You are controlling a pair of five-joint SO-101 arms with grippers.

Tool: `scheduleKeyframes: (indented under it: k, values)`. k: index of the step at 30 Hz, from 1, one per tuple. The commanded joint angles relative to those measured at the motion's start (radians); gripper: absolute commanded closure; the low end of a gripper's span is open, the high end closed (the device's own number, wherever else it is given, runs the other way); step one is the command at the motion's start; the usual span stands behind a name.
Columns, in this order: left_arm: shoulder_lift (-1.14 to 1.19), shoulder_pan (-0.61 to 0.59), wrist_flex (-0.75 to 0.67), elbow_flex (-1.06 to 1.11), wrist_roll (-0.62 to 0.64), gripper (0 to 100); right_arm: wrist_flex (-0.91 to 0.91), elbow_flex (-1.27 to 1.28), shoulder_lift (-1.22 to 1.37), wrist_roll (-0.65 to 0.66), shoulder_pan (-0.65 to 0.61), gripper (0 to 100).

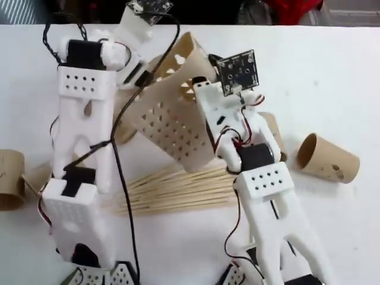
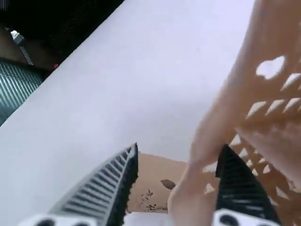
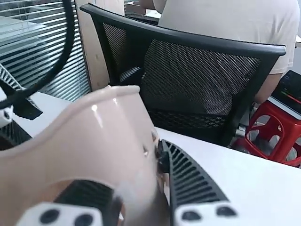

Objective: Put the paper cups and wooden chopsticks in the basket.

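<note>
The beige perforated basket [image 1: 169, 116] is tipped up at the table's middle. My right gripper [image 1: 205, 116] is shut on its side wall [image 3: 94, 136], with one finger [image 3: 188, 181] outside. My left gripper [image 2: 180, 149] is open and straddles the opposite rim [image 2: 207, 141], above a paper cup [image 2: 157, 181] lying beside the basket [image 1: 123, 132]. Wooden chopsticks [image 1: 178, 189] lie in a loose pile in front of the basket, between the arms. More paper cups lie on their sides at the right [image 1: 328, 158], behind my right arm [image 1: 274, 127] and at the left edge [image 1: 9, 178].
Black cables [image 1: 122, 178] trail across the table beside the left arm. Behind the table's far edge stands a black mesh chair [image 3: 197, 80] with a person seated in it, and a red stool [image 3: 277, 132].
</note>
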Motion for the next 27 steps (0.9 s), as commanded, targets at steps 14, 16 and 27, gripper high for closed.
scheduleKeyframes:
  k: [14,16,27]
  values:
    - [0.004,-0.064,0.008,-0.207,0.031,58,-0.010,-0.015,-0.085,0.012,-0.051,98.1]
    - [-0.004,-0.085,-0.017,-0.207,0.031,57,-0.008,-0.015,-0.085,0.012,-0.045,98.1]
    - [0.042,-0.045,0.017,-0.157,0.035,57,-0.005,-0.066,-0.085,0.003,-0.091,98.1]
